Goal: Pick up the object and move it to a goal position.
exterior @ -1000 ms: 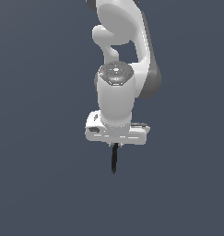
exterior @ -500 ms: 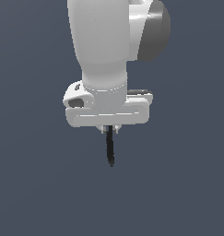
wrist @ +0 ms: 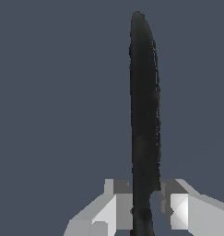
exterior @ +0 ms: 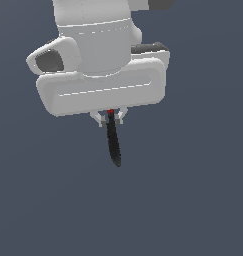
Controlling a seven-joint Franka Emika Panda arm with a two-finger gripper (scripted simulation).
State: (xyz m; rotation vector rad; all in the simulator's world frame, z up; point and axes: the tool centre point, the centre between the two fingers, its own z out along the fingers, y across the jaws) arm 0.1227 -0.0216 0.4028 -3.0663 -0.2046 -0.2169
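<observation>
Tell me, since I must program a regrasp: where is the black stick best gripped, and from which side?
Grip it near the red end, where the gripper already pinches it, fingers across its narrow width. The stick hangs slender and nearly straight down, so coming from above along its length probably suits it.

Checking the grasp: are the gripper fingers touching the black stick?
Touching. In the wrist view one finger presses against the black stick; a thin gap shows beside the other. Gripper holds it near its red end.

I see open grey space on every side of the gripper [exterior: 111, 119] and below it. Only the stick [exterior: 113, 142] juts from between the fingers [wrist: 180, 207], hanging past them with its rounded tip free; nothing else stands in any path.
</observation>
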